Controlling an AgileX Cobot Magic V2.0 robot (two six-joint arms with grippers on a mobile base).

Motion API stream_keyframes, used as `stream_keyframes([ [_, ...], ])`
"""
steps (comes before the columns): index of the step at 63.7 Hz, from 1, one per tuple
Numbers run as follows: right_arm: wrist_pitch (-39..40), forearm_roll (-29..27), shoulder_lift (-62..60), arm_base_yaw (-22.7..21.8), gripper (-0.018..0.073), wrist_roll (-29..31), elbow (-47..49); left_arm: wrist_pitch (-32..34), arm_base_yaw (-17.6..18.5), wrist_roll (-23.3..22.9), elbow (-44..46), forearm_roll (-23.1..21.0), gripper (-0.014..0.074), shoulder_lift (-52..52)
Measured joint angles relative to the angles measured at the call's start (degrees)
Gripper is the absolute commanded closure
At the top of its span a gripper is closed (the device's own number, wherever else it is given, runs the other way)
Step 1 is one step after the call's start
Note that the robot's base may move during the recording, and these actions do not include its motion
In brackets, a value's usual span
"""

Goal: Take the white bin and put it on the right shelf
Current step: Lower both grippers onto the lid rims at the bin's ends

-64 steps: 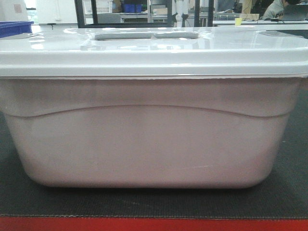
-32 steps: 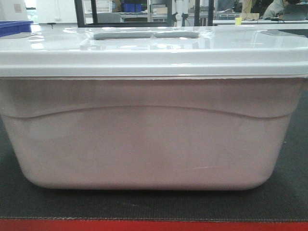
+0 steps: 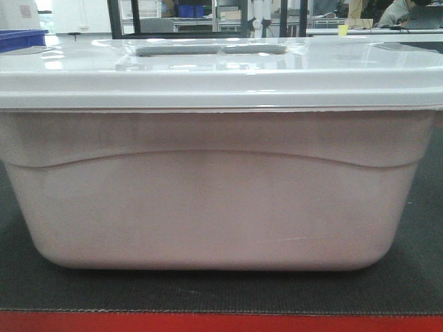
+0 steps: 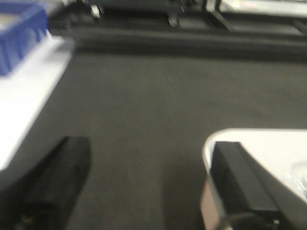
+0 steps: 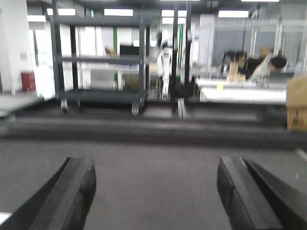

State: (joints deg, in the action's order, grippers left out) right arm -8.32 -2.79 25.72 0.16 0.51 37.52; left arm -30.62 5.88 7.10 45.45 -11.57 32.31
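The white bin [image 3: 208, 200] fills the front view, a pinkish translucent tub with a glossy white lid and a recessed grey handle [image 3: 208, 50]. It stands on a dark mat [image 3: 208, 290]. In the left wrist view my left gripper [image 4: 151, 158] is open and holds nothing. Its right finger [image 4: 240, 177] lies over the far left corner of the bin's lid [image 4: 273, 146], and its left finger hangs over the bare mat. My right gripper [image 5: 156, 184] is open above the mat with nothing between its fingers. The right shelf is out of view.
A blue bin [image 4: 19, 33] sits on a white surface [image 4: 24, 105] to the left and also shows in the front view [image 3: 21, 38]. The table's red front edge [image 3: 208, 324] runs below the mat. Beyond it stand a dark wheeled rack [image 5: 100, 62], desks and a cardboard box [image 5: 297, 105].
The front view has shifted very slightly, and the blue bin at the far left shows less. The white bin stays in place on the mat.
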Motion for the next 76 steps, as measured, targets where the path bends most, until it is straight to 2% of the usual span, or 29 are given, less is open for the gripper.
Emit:
stream_keyframes([
  [11,-14.75,-4.03,7.11,0.00,-0.0071,0.00,7.22,-8.83,0.36,0.00,3.69,-6.86,0.0060,5.92],
  [25,-34.75,-7.02,20.86,-1.06,-0.0064,-2.63,18.45,-14.45,0.05,1.77,9.96,-9.49,0.0060,15.29],
  [32,-42.53,-8.02,27.24,-3.48,-0.0064,-2.99,23.30,-17.05,-1.94,7.20,11.69,-13.58,0.0060,19.99],
  [40,-48.35,-11.51,33.12,-7.64,-0.0064,0.23,26.73,-22.59,-6.76,16.75,12.18,-22.57,0.0060,25.18],
  [46,-50.59,-18.24,36.64,-11.52,-0.0064,6.58,27.30,-28.29,-12.16,24.45,12.27,-31.36,0.0060,29.51],
  [53,-54.84,-29.79,41.13,-16.48,-0.0064,16.05,27.53,-33.13,-16.82,32.66,12.27,-42.54,0.0060,35.28],
  [62,-60.54,-45.37,47.51,-20.85,-0.0064,28.82,27.53,-37.91,-20.38,40.10,12.30,-54.14,0.0060,41.90],
  [69,-61.19,-55.41,51.91,-21.55,-0.0064,36.15,27.53,-38.17,-21.32,43.16,12.63,-58.81,0.0060,46.87],
  [76,-61.07,-59.11,55.25,-21.58,-0.0064,39.24,26.20,-38.07,-21.47,44.25,12.61,-58.97,0.0060,50.02],
])
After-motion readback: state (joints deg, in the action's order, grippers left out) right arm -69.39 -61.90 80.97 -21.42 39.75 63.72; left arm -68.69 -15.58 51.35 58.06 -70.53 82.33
